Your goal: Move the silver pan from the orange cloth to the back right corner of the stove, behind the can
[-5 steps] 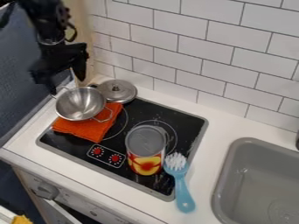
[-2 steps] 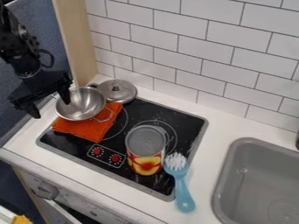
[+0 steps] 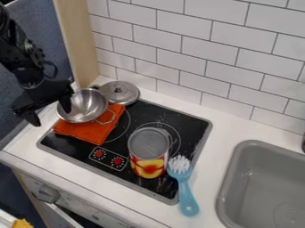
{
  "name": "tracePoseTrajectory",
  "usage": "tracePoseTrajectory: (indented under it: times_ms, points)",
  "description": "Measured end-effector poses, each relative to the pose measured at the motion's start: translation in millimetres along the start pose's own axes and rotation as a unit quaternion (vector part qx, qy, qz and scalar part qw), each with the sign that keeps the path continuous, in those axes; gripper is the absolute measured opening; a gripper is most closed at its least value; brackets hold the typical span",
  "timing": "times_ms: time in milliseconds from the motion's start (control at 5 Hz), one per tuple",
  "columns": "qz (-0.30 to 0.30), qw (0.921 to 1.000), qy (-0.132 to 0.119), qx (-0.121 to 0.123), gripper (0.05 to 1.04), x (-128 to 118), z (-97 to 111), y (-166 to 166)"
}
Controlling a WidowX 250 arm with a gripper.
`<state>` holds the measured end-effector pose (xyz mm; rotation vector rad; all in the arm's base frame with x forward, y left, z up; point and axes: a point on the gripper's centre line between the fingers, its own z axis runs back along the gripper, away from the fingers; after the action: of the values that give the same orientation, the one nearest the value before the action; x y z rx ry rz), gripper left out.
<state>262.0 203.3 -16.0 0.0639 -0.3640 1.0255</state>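
Note:
The black gripper (image 3: pixel 52 116) hangs at the left side of the camera view with its two fingers spread apart, open. One finger is over the left part of a silver metal bowl-shaped pan (image 3: pixel 86 107); the other is out to the left of it. Whether the near finger touches the pan, I cannot tell. The pan stands on a folded orange cloth (image 3: pixel 89 132) at the stove's left corner. Right behind the pan lies a round metal lid (image 3: pixel 121 92).
A can (image 3: pixel 149 149) stands on the black stovetop (image 3: pixel 196 123). A blue brush (image 3: pixel 186 196) lies over the stove's right edge, bristles up. The grey sink (image 3: pixel 262 187) is at the right. A tiled wall (image 3: pixel 232 67) rises behind the counter.
The gripper has moved left and down from above the pan's back left side, then slightly since the middle frame. The pan, cloth, lid, can and brush have not moved.

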Motion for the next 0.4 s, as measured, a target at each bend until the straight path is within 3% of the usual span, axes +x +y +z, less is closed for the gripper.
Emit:
tracePoseTrajectory:
  times_ms: [200,400]
  points:
    - [-0.006,0.9998,0.017,0.010,1.001,-6.4,-12.0,-3.9]
    - [-0.011,0.9994,0.018,0.029,0.948,-10.1,-20.7,-7.7]
